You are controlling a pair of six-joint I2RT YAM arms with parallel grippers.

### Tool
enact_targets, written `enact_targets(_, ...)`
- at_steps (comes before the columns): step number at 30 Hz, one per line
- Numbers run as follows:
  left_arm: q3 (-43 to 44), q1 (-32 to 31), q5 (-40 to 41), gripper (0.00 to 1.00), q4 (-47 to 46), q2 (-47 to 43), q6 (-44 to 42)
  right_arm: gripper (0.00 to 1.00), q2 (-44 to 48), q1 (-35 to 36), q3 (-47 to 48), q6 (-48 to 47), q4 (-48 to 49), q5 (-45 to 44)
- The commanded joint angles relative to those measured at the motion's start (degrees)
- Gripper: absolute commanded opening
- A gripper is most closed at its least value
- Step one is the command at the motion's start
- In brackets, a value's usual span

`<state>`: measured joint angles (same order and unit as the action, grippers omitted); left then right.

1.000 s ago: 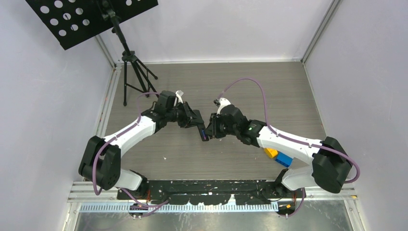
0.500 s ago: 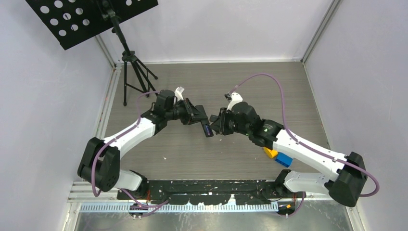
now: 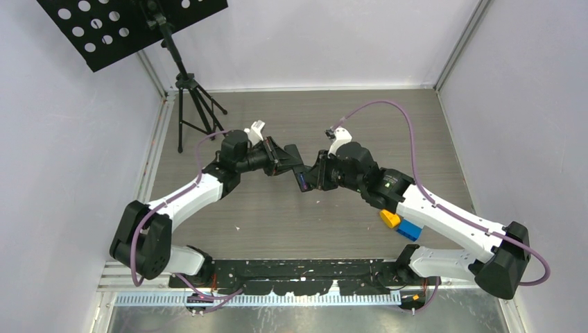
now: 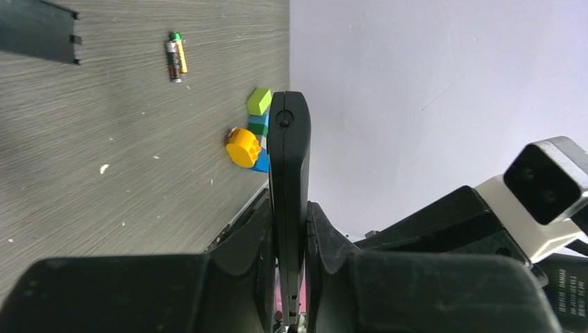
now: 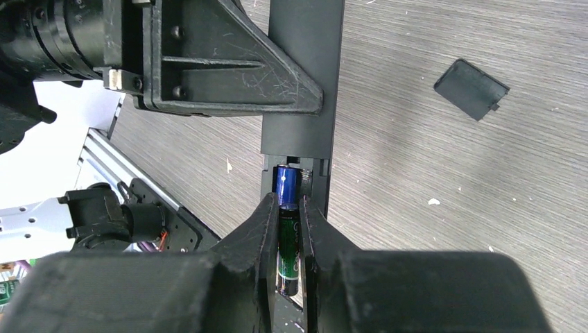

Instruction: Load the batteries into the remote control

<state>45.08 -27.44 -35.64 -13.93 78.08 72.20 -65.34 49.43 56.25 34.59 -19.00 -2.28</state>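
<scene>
Right wrist view: remote control (image 5: 305,28), clamped edgewise in the closed left gripper (image 4: 288,215). Its open compartment (image 5: 313,173) holds one blue battery (image 5: 287,186). Dark green battery (image 5: 288,257) is pinched between the right gripper (image 5: 288,208) fingers, its tip at the compartment. Loose cover (image 5: 471,89) is laid on the table (image 5: 416,208). Battery print is too small to read.

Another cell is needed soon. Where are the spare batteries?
In the left wrist view, upper left: two spare batteries lie on the table between the black cover and the toy blocks.

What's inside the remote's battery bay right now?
A purple-blue battery sits in the open bay of the remote. The right gripper, gripping a dark green battery, covers the rest.
</scene>
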Motion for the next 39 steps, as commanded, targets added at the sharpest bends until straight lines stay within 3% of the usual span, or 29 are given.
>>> enact_targets(1, -0.08, -0.02, -2.36, 0.0, -6.99, -1.14, 3.02, 0.16, -0.44, 0.32, 3.08, -2.15, -0.25, 0.24)
enact_targets(9, -0.66, -0.07, -4.37, 0.0, -12.3, 0.59, 8.08, 0.2, -1.16, 0.62, 2.56, -2.24, 0.16, -0.15)
enact_targets(26, -1.4, -0.07, -4.8, 0.0, -15.63, 1.7, 11.12, 0.46, 0.22, 0.7, 4.31, -1.98, -2.2, -5.11)
enact_targets(39, -1.49, -0.07, -4.21, 0.0, -15.55, 1.65, 11.01, 0.44, 0.42, 0.67, 5.31, 0.2, -3.43, -6.33)
